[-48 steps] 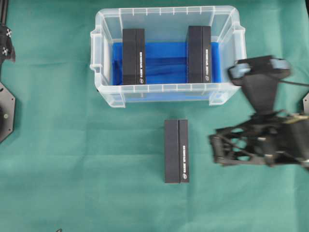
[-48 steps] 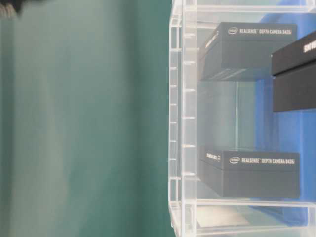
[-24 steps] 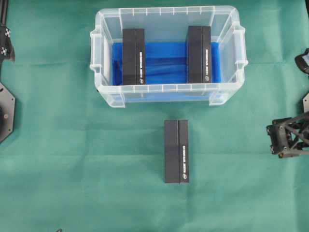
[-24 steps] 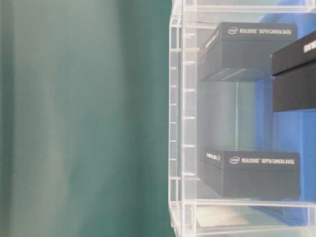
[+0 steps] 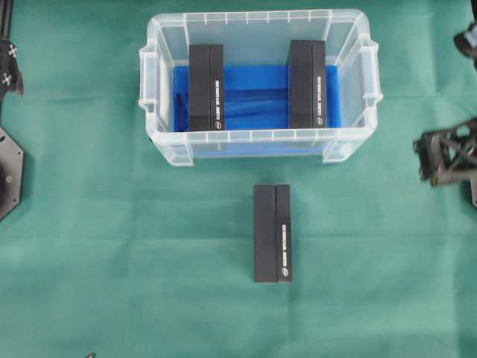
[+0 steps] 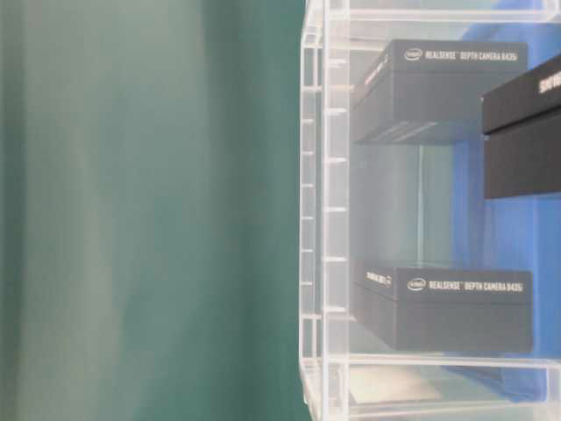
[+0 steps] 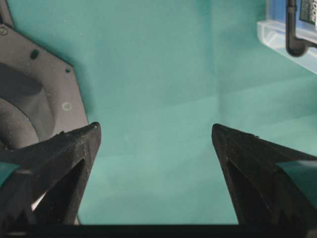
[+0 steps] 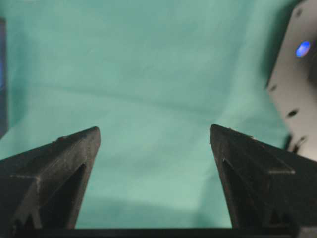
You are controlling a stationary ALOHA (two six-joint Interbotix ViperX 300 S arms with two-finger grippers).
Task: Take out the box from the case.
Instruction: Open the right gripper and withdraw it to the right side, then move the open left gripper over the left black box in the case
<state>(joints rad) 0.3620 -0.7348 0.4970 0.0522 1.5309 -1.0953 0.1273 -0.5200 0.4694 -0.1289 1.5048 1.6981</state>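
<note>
- Nearest the front edge of the green cloth (image 5: 112, 283), one black box (image 5: 272, 233) lies flat, already outside the case (image 5: 261, 142).
- Just behind it the clear case holds a left box (image 5: 206, 86) and a right box (image 5: 308, 83), well apart on the blue lining.
- Each box looks rigid, smooth and probably light; I would pinch it across the narrow width, mid-length.
- Far right, the right gripper (image 8: 154, 144) stands wide and empty; the left gripper (image 7: 156, 141) likewise gapes, holding nothing.

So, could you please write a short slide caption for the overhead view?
Two black boxes stand in the clear case; a third box lies outside on green cloth.
</note>
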